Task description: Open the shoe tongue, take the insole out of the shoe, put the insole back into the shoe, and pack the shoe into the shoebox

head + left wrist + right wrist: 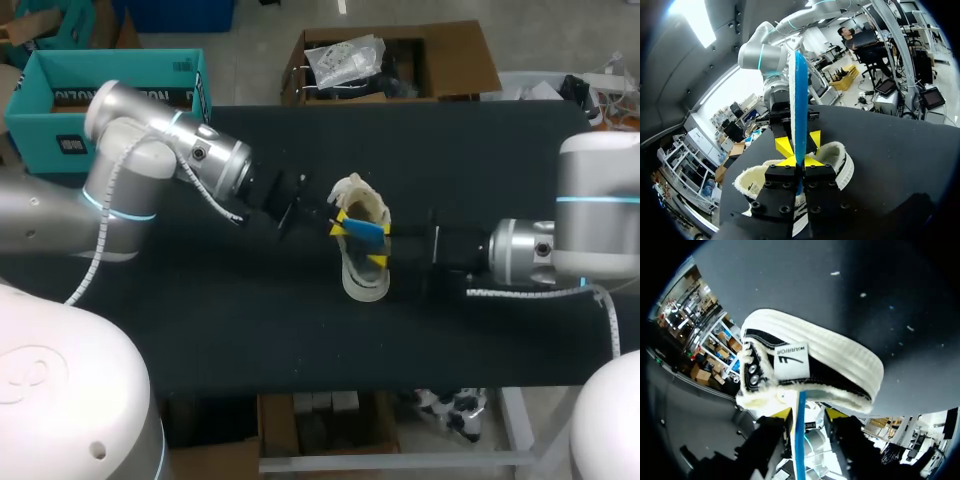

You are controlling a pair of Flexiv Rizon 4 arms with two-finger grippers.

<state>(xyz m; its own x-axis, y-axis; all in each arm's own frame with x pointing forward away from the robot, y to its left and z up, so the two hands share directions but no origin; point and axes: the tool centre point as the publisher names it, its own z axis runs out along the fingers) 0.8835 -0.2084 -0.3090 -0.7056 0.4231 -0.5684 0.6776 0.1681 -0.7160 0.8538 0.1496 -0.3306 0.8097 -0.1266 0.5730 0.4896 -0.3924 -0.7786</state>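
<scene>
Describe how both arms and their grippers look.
The left arm and right arm are rounded silver-and-white tubes with thin light-blue rings at joints. A white ribbed cable runs along each. Both end in black wrist parts. The left gripper and right gripper are black, each with two yellow-tipped fingers; bolt heads show on the left one.

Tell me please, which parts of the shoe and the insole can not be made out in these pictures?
Head view: the shoe's inside, covered by the insole.
Left wrist view: the insole's lower end, behind the left hand, so how deep it sits in the shoe is unclear.
Right wrist view: the shoe's opening, turned away; sole edge, side, label and eyelets show.
</scene>
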